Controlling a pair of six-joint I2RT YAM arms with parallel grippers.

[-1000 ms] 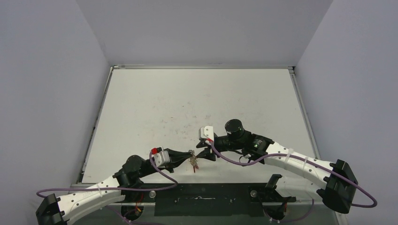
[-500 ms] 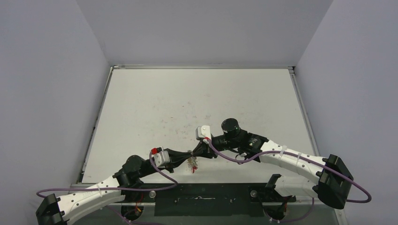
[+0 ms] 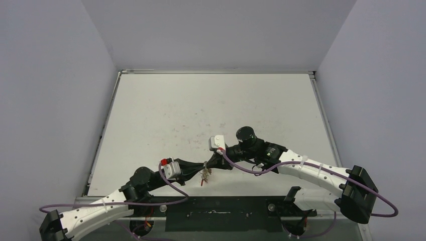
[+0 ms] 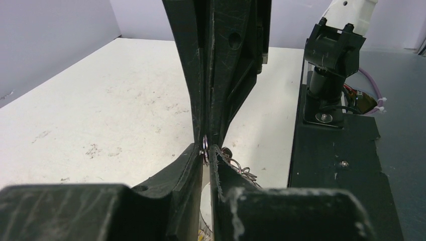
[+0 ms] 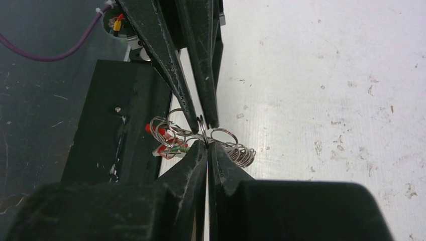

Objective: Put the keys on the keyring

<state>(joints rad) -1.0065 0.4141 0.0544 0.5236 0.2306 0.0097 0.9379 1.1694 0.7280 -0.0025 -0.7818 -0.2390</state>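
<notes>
Here, left gripper [image 4: 204,153] slightly open and right gripper [image 5: 207,145] clamped tip-to-tip on upright, edge-on keyring [image 4: 205,144], keys [image 5: 166,144] dangling beneath

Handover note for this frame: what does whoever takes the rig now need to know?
Left gripper: slightly open around the keyring wire.
Right gripper: shut, tip to tip with the left, apparently on the keyring; which loop of wire cannot be told.
Things: the keys, with red and green tags, hang in a bunch against the rings, near the front edge of the table.
Done: the right arm has hold of the bundle.
Left: the views do not show which keys are threaded; check that, then thread the rest.
</notes>
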